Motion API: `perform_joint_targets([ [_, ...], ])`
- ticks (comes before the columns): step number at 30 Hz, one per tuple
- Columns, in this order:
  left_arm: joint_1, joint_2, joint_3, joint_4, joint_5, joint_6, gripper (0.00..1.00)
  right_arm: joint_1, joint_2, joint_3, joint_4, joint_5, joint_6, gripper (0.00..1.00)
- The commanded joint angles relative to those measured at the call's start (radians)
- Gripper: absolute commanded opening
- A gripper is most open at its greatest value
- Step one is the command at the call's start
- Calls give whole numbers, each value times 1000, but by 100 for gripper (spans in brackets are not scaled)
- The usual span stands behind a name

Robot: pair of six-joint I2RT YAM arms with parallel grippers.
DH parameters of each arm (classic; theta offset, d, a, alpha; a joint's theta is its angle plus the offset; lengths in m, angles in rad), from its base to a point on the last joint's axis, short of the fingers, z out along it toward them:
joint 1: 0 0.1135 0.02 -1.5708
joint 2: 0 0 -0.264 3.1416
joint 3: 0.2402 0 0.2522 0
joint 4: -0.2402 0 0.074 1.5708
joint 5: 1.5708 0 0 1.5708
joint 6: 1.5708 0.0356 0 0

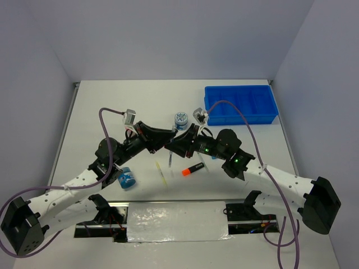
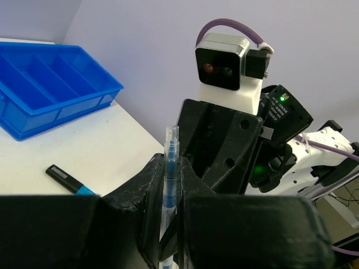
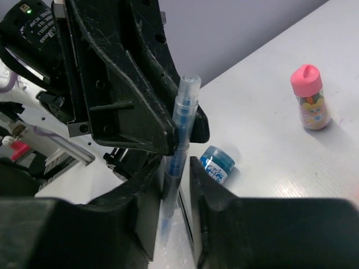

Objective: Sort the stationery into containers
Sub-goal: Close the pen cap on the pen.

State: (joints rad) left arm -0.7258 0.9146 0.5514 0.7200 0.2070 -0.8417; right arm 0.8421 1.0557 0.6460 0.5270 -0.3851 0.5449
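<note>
Both closed | left gripper [image 2: 168, 193] & right gripper [image 3: 176, 168] | pinching one blue pen [image 2: 169, 168]

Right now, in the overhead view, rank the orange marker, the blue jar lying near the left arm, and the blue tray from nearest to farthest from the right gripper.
1. Orange marker: just below and right of the right gripper.
2. Blue jar: lower left, beside the left arm.
3. Blue tray: far right corner of the table.

readable text: none | labels on jars, marker: too blurred
</note>
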Motion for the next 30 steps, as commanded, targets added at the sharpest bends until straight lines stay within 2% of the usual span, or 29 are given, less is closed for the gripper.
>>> perform_joint_targets([
  [1, -6, -34, 2, 41, 14, 4, 0, 6, 4, 55, 59, -18, -17, 28],
  [3, -7, -39, 5, 27, 6, 13, 0, 6, 1, 53, 57, -18, -20, 7],
  [4, -6, -42, 11, 19, 3, 18, 0, 6, 0, 53, 51, -17, -22, 0],
  [5, -6, -42, 15, 9, 2, 26, 0, 6, -2, 53, 48, -18, -23, 0],
  [7, -6, -45, 18, 1, 0, 32, 10, 6, -5, 52, 41, -28, -31, 0],
  [8, -6, -45, 19, -1, 3, 36, 19, 6, -11, 52, 33, -28, -40, 0],
  [10, -6, -45, 22, -1, 11, 41, 28, 6, -17, 55, 21, -24, -49, 0],
  [11, -6, -43, 25, -2, 14, 43, 36, 8, -22, 60, 4, -24, -57, 0],
  [13, -6, -40, 28, -2, 22, 46, 46, 6, -26, 60, -2, -28, -65, 0],
  [15, -6, -42, 30, -8, 11, 44, 66, 6, -31, 64, -13, -26, -69, 0],
  [17, -6, -46, 33, -16, -4, 46, 81, 8, -33, 63, -27, -23, -76, 0],
  [24, -7, -54, 97, -83, -52, 89, 82, 6, -31, 53, -50, -21, -76, 0],
  [30, -6, -39, 101, -82, -64, 87, 76, 8, -25, 75, -99, -29, -85, 0],
])
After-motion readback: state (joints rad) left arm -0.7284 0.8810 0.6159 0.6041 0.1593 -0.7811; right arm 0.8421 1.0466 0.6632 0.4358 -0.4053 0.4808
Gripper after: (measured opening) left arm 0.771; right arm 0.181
